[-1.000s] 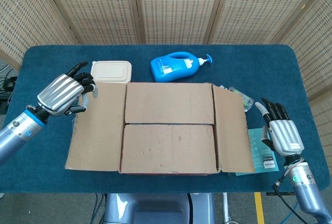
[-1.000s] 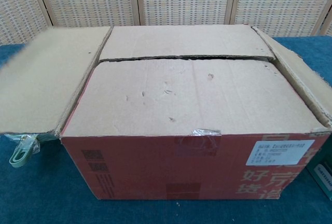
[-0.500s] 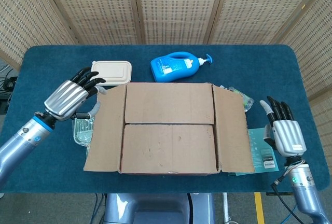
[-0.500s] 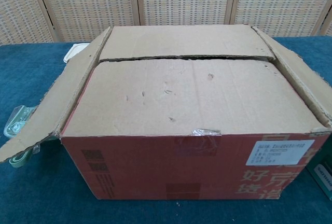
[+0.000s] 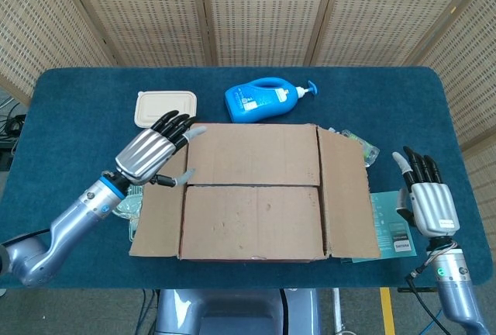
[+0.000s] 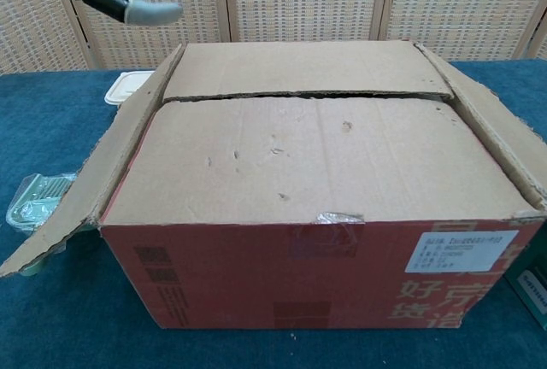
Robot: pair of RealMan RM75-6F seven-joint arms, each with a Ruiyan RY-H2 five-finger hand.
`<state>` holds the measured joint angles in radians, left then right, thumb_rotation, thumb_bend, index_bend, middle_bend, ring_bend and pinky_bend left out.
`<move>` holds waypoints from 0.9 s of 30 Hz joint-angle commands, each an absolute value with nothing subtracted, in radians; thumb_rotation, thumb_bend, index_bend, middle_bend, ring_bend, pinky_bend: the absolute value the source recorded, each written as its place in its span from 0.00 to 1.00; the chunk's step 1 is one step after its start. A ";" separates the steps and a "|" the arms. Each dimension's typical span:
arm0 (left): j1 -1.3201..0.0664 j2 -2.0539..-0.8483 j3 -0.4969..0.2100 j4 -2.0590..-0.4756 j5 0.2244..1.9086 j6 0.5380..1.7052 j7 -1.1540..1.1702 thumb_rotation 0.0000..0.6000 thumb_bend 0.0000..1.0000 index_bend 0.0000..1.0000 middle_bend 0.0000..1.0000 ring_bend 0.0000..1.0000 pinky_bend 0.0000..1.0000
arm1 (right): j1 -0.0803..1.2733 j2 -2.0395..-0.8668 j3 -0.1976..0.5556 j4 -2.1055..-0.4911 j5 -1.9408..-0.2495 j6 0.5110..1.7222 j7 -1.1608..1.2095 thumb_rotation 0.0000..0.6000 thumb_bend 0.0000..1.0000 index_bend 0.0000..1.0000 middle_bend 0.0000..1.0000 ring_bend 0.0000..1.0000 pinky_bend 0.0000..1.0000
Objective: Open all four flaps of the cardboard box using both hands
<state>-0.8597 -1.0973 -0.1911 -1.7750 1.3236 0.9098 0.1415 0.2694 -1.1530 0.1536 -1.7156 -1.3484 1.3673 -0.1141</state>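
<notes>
The cardboard box (image 5: 253, 191) stands in the middle of the table (image 5: 70, 94), close to its front edge, so both arms can reach it from the two sides. Its two side flaps are already folded out. The left flap (image 5: 159, 203) hangs down and outward toward the left edge of the table, and the right flap (image 5: 346, 194) slopes out toward the right edge. The two long flaps, the rear flap (image 5: 253, 153) and the front flap (image 5: 252, 222), lie flat and meet in a narrow seam across the top, so I judge that half of the task is left.

The left hand (image 5: 153, 153) hovers over the rear left corner of the box, holding nothing, with its fingers stretched toward the rear flap. This place probably serves to get the fingertips to the seam. The right hand (image 5: 427, 199) is well apart from the box, near the right edge of the table, with fingers apart and nothing in it. It seems to wait.

The box is plain brown on top with some small dents. In the chest view its front wall (image 6: 325, 275) is red with darker print, a white label (image 6: 461, 251) at the right, and a torn rest of clear tape (image 6: 335, 218) at the front edge.
</notes>
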 commanded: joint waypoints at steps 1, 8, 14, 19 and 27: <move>-0.887 -1.133 -0.202 -1.767 1.292 0.887 0.183 0.74 0.39 0.00 0.00 0.00 0.00 | 0.269 -1.152 0.154 -1.713 -1.349 1.365 -0.110 1.00 0.82 0.00 0.00 0.00 0.00; -0.910 -1.172 -0.209 -1.769 1.243 0.873 0.229 0.82 0.35 0.00 0.00 0.00 0.00 | 0.269 -1.151 0.158 -1.706 -1.345 1.360 -0.100 1.00 0.80 0.00 0.00 0.00 0.00; -0.920 -1.193 -0.204 -1.775 1.209 0.862 0.257 0.83 0.26 0.00 0.00 0.00 0.00 | 0.268 -1.149 0.159 -1.697 -1.341 1.354 -0.086 1.00 0.80 0.00 0.00 0.00 0.00; -0.924 -1.215 -0.195 -1.783 1.179 0.870 0.296 0.83 0.22 0.00 0.00 0.00 0.00 | 0.266 -1.147 0.158 -1.691 -1.345 1.350 -0.071 1.00 0.78 0.00 0.00 0.00 0.00; -0.928 -1.259 -0.183 -1.773 1.150 0.896 0.357 0.83 0.22 0.00 0.00 0.00 0.00 | 0.261 -1.143 0.157 -1.684 -1.347 1.349 -0.055 1.00 0.78 0.00 0.00 0.00 0.00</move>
